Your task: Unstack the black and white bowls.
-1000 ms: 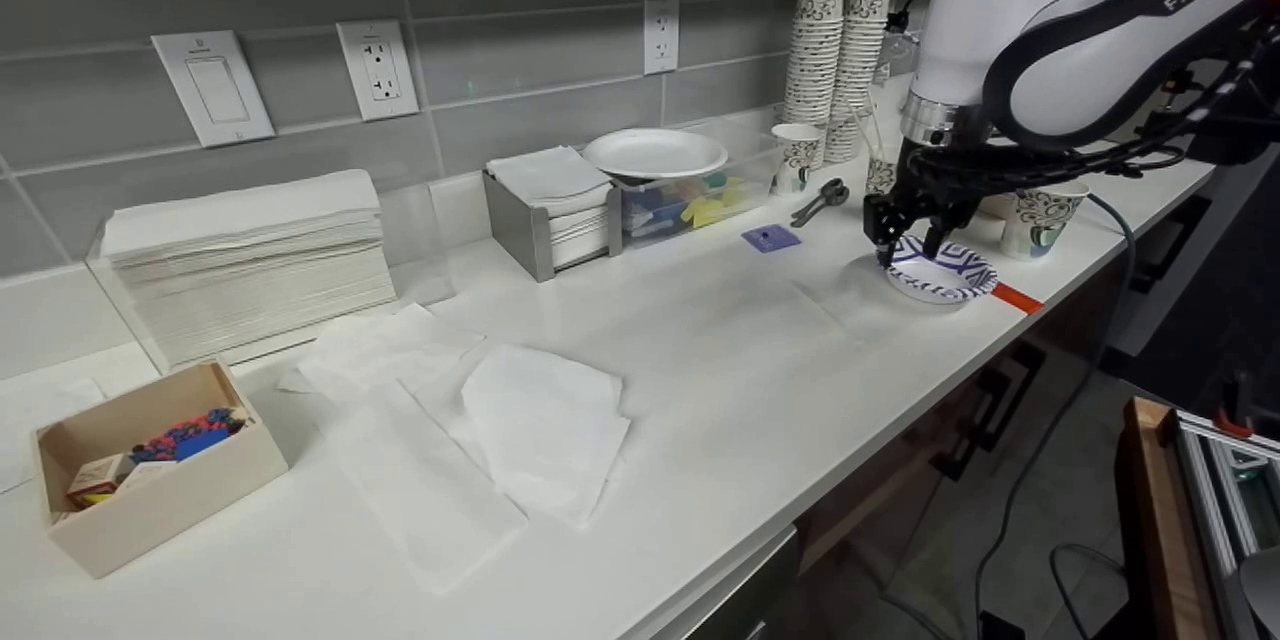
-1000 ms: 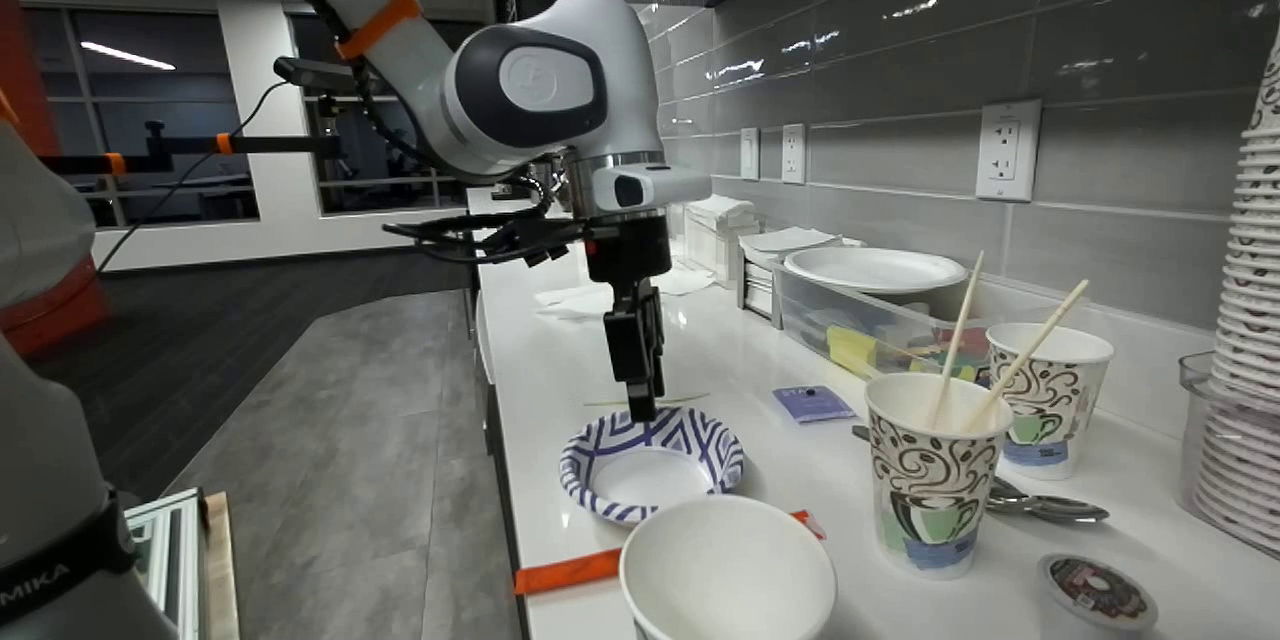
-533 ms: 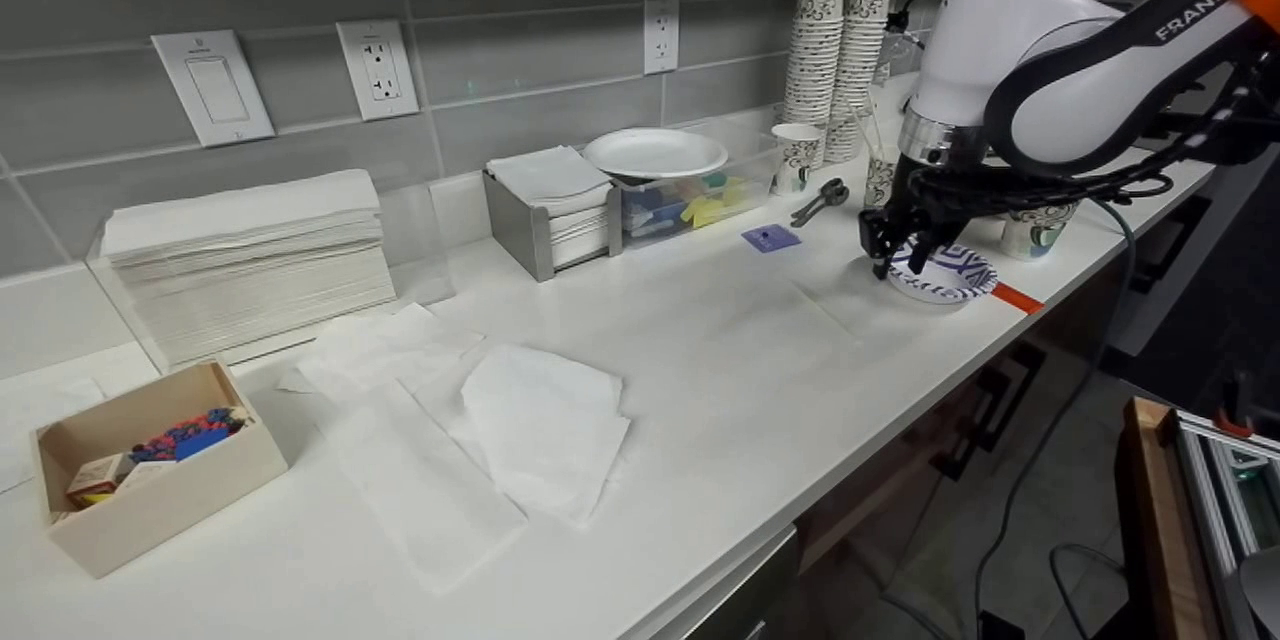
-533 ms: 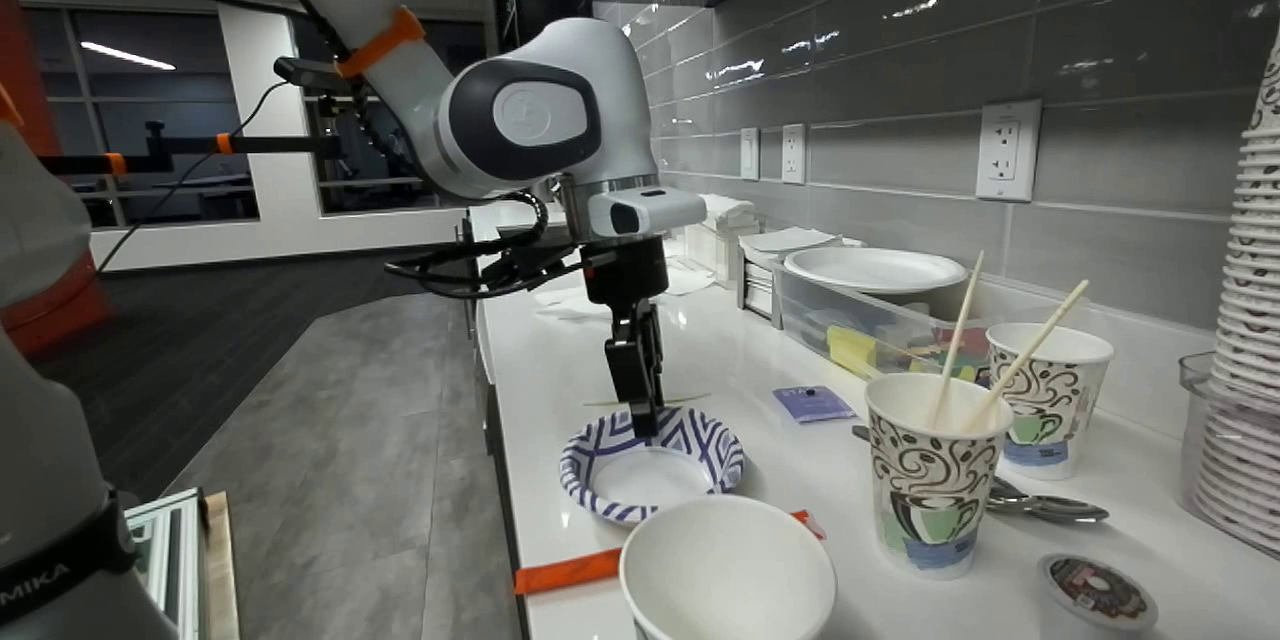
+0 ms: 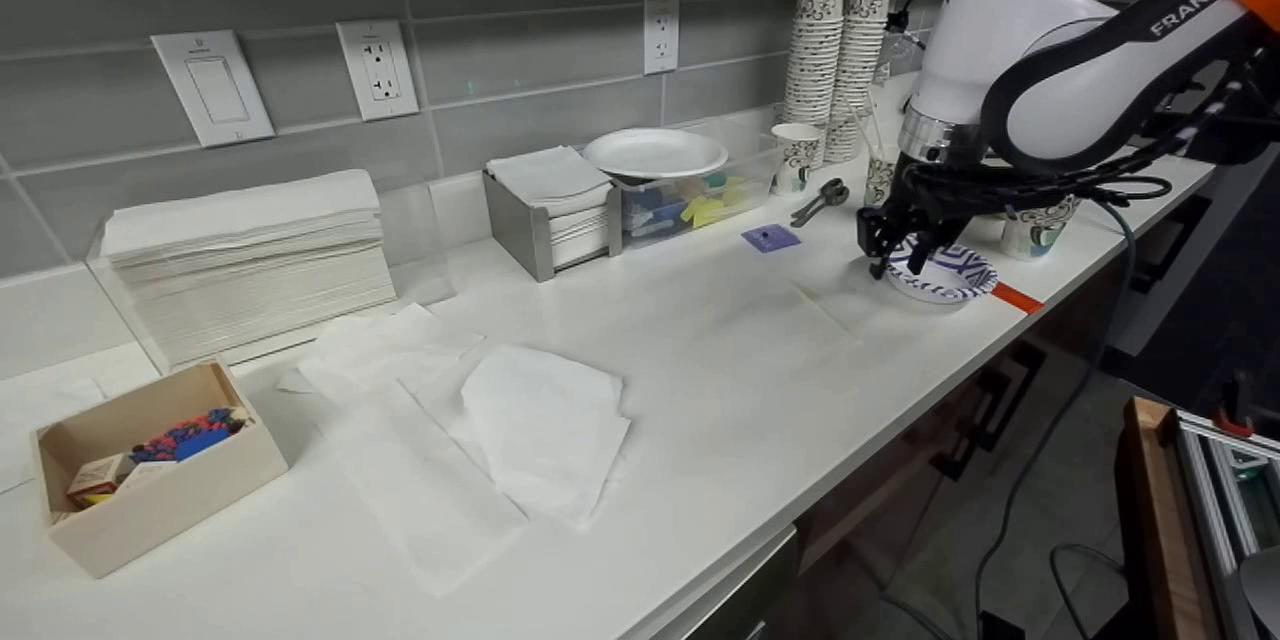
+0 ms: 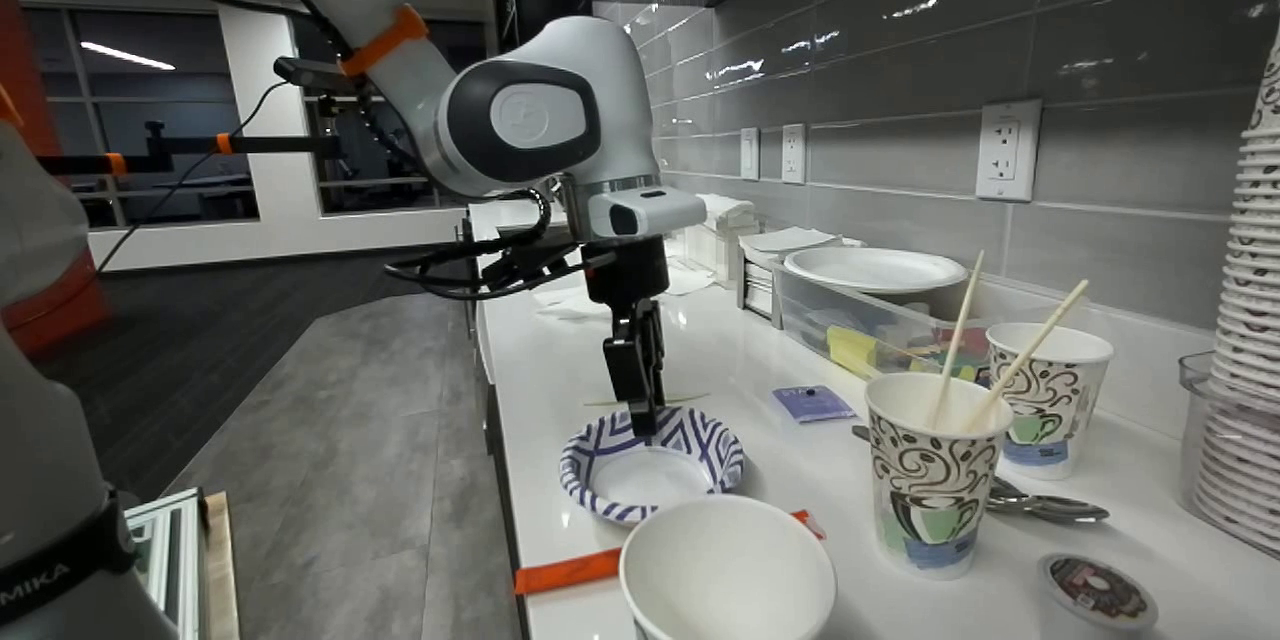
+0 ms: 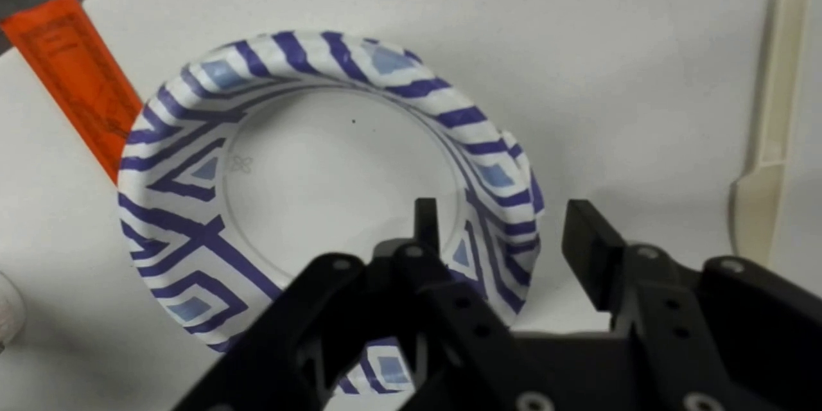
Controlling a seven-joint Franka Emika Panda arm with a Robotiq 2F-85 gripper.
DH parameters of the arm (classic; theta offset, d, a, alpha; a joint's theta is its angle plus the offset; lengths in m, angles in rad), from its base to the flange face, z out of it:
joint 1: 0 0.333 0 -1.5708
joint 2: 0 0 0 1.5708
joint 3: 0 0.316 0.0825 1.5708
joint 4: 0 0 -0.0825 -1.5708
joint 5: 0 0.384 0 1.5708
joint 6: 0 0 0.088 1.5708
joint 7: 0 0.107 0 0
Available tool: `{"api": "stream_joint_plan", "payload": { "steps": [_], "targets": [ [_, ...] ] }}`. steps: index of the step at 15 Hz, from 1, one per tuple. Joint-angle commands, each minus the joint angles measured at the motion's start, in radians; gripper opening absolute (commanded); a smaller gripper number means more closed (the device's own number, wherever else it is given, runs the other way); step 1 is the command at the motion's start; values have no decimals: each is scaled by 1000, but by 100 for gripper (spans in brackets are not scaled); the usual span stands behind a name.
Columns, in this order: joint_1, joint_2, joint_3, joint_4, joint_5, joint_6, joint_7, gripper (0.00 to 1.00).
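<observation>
The striped white and blue-purple bowls sit nested on the counter, looking like one bowl in both exterior views point(image 5: 960, 288) point(image 6: 650, 476). In the wrist view the upper bowl point(image 7: 347, 160) shows its white bottom and a bent rim at the right. A sliver of the second bowl's rim point(image 7: 537, 196) peeks out beneath it there. My gripper point(image 7: 502, 221) is open and points down at that rim. One finger is over the inside of the bowl, the other outside the rim, with the rim between them. The gripper also shows in both exterior views point(image 5: 897, 268) point(image 6: 644, 420).
An orange packet point(image 6: 568, 572) lies partly beside the bowls, with a paper cup point(image 6: 728, 570) close to them. A wooden stirrer point(image 7: 774, 122) lies on the outer finger's side. A cup with sticks point(image 6: 938, 480) and a purple packet point(image 6: 812, 404) are nearby. The counter edge point(image 5: 900, 420) is close.
My gripper has moved down toward the bowls' rim, mostly in the first half second, and hardly moved since. The bowls have not moved.
</observation>
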Motion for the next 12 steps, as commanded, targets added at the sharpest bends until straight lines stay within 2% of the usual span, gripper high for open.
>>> {"api": "stream_joint_plan", "payload": {
  "steps": [1,2,4,5,9,10,12],
  "targets": [
    [23,-20,-12,-4,52,-8,-23,37],
    [25,-22,-13,-3,65,-8,-27,32],
    [28,-28,-13,-1,90,-13,-38,37],
    [28,-31,-13,0,99,-14,-41,34],
    [29,-37,-14,3,136,-22,-69,36],
    [27,-37,-14,2,135,-21,-75,41],
    [24,-34,-16,-1,132,-21,-81,39]
  ]
}}
